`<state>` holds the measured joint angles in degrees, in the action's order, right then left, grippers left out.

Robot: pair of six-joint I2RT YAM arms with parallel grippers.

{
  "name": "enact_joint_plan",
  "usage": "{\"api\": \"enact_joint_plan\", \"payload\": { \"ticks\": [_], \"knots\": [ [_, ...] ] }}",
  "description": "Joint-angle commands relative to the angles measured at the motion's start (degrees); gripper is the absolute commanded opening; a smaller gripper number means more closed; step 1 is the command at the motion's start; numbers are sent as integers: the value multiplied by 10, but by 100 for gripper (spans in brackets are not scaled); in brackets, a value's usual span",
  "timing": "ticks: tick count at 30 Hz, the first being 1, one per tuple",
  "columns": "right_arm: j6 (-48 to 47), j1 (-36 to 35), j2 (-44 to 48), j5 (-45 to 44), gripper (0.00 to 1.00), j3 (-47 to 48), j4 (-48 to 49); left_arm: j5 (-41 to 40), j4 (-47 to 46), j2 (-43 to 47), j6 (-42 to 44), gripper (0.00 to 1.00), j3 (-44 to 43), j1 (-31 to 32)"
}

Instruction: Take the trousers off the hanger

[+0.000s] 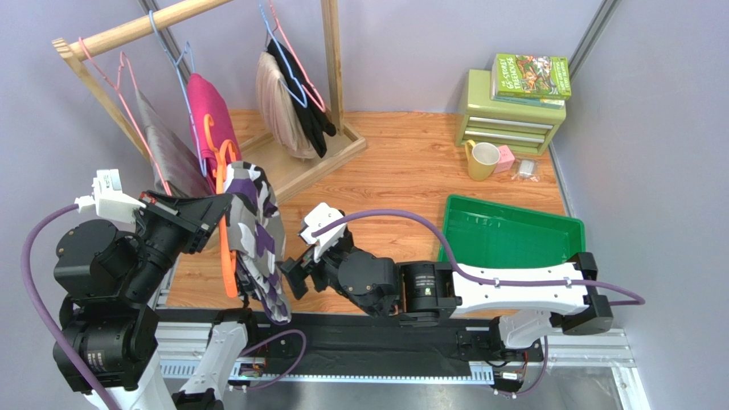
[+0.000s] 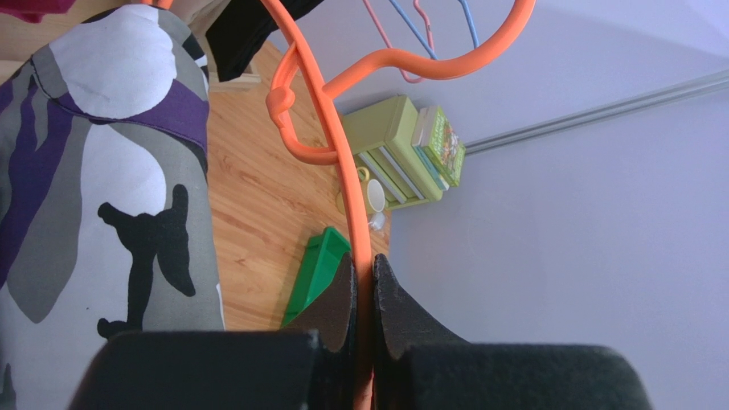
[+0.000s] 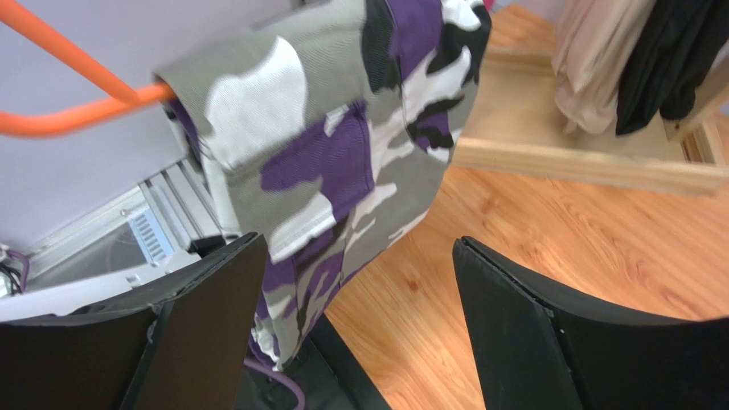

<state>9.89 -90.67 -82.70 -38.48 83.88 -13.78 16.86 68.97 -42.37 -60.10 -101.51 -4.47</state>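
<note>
The purple, white and black camouflage trousers (image 1: 257, 235) hang folded over an orange hanger (image 1: 227, 248), held off the rack near the table's front left. My left gripper (image 1: 212, 218) is shut on the orange hanger's wire (image 2: 359, 231); the trousers (image 2: 94, 188) hang to its right. My right gripper (image 1: 291, 275) is open just right of the trousers' lower part, its fingers (image 3: 214, 316) wide apart with the cloth (image 3: 342, 154) beside the left finger, not gripped. The magenta pink trousers (image 1: 208, 111) hang on a blue hanger on the wooden rack.
The wooden rack (image 1: 321, 158) stands at the back left with a grey garment (image 1: 167, 149), a beige garment (image 1: 278, 107) and a black garment (image 1: 304, 111). A green tray (image 1: 513, 231) lies at the right. A green drawer box (image 1: 509, 115), books and a yellow mug (image 1: 482, 160) stand at the back right.
</note>
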Motion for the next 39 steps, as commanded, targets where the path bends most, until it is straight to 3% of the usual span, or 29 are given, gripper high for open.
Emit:
{"api": "enact_joint_plan", "payload": {
  "ticks": [1, 12, 20, 26, 39],
  "knots": [
    [-53, -1, -27, 30, 84, 61, 77, 13, -115, 2, -18, 0, -26, 2],
    [-132, 0, -62, 112, 80, 41, 155, 33, -138, 4, -28, 0, -25, 3],
    [-161, 1, -82, 102, 77, 22, 205, 45, -145, 11, -37, 0, -23, 11],
    [-177, 3, -104, 15, 73, 33, 230, 46, -146, 12, -39, 0, -32, 19],
    [-211, 15, -139, -78, 67, 52, 282, 42, -146, 13, -32, 0, -40, 40]
  ]
}}
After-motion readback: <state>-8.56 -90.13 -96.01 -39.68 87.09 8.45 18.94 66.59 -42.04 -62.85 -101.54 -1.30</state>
